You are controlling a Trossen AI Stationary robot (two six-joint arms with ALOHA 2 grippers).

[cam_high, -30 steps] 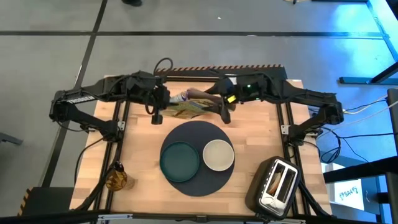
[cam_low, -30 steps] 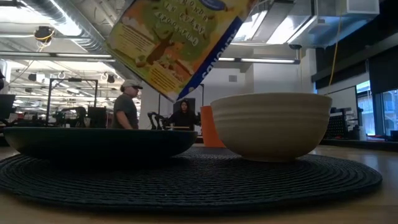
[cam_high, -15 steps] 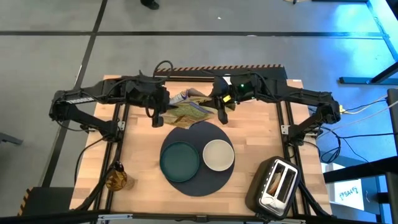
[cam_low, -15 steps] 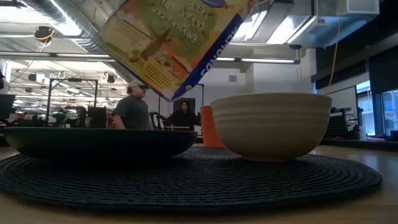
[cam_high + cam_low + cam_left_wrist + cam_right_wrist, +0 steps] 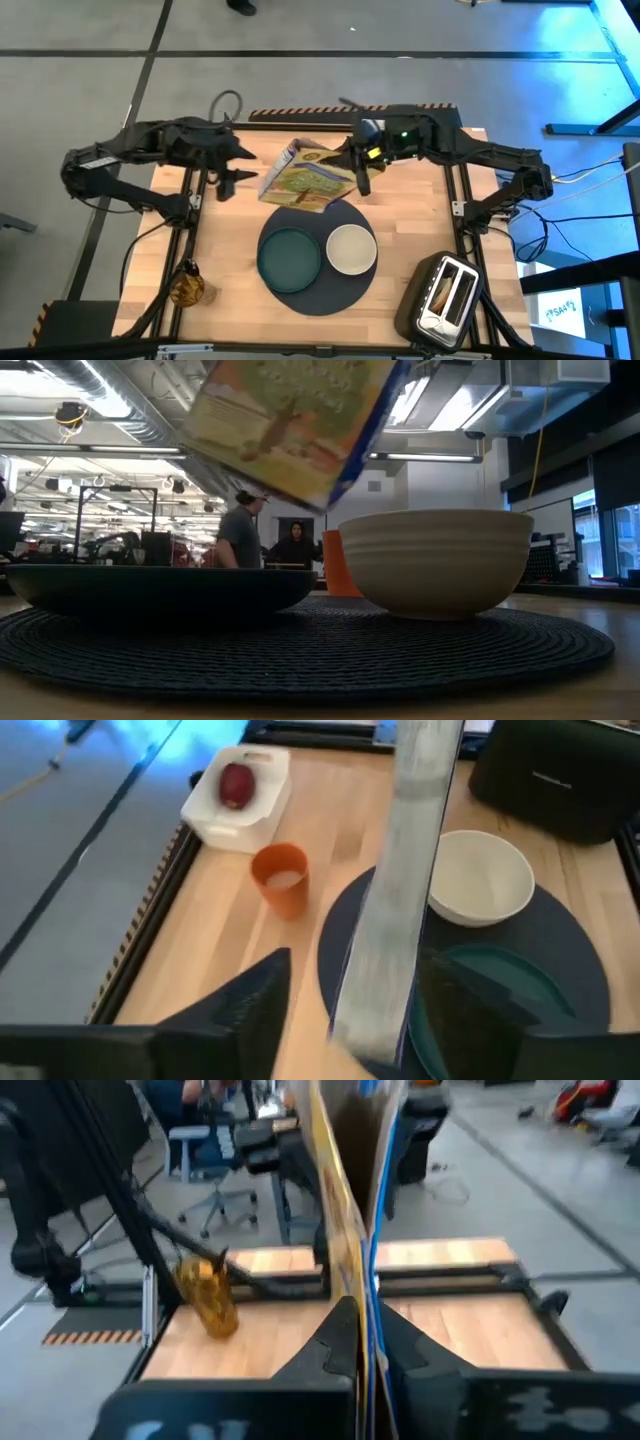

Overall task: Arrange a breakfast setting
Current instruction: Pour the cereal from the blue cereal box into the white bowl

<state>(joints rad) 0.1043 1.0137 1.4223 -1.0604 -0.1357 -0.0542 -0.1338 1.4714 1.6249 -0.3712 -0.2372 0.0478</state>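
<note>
Mat (image 5: 318,290), teal plate (image 5: 289,257) and empty white bowl (image 5: 351,249) are laid; right tool (image 5: 357,172) pinches the cereal box (image 5: 305,178) at the mat's 12 o'clock, left tool (image 5: 226,178) spread, pouring pending.

Teal plate (image 5: 289,256), white bowl (image 5: 351,249), dark-grey mat (image 5: 316,298), orange cup (image 5: 281,879).

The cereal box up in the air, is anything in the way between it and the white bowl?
Nothing visible is. The right claw holds the cereal box tilted above the table, over the far edge of the mat. The bowl sits open on the mat, beside the plate. The left claw is off to the side.
</note>
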